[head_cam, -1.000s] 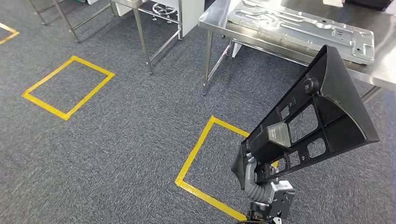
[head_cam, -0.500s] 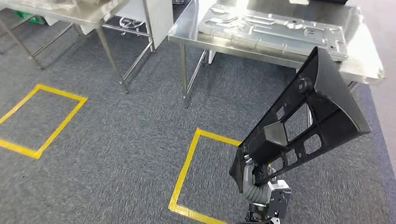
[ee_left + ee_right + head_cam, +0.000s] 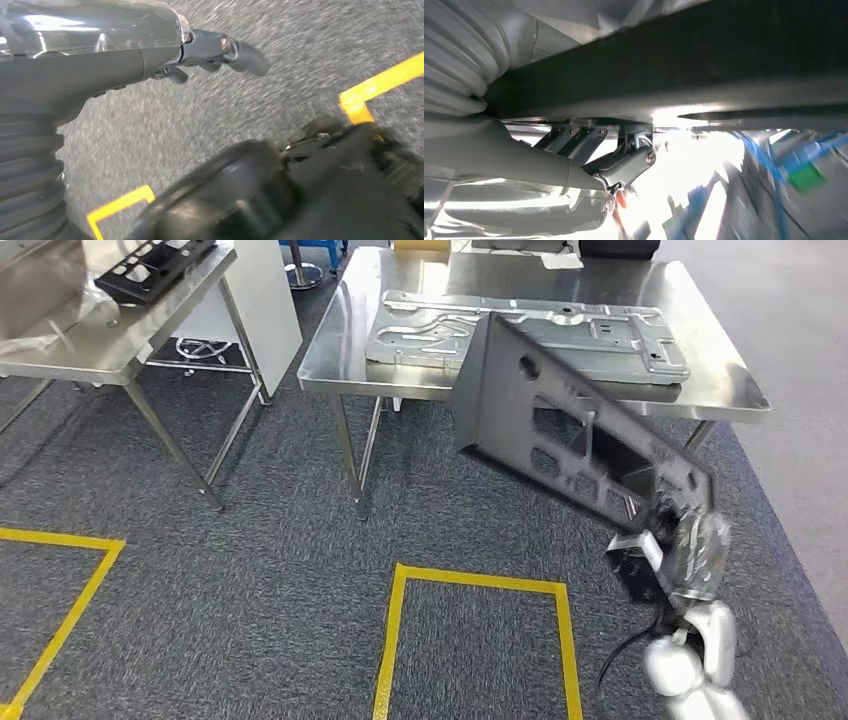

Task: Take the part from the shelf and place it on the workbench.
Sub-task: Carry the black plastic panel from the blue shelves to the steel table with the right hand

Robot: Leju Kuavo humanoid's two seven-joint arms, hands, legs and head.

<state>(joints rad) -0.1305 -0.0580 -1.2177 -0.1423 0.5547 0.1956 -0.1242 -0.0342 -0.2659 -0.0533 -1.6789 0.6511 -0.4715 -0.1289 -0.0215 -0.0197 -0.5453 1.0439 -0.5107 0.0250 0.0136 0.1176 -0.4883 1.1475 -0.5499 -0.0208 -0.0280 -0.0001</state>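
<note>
Right hand [image 3: 688,540] gripping the black part [image 3: 570,435] by its near lower edge, tilted in the air just before the steel counter [image 3: 720,390], partly overlapping the metal plate [image 3: 600,335] lying there. Left hand [image 3: 210,50] over carpet [image 3: 250,570], fingers loosely curled, holding nothing.

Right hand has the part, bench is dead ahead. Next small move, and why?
Probably step closer: the right hand grips the black part by its lower end, still over carpet short of the workbench, where a metal plate covers much of the top.
</note>
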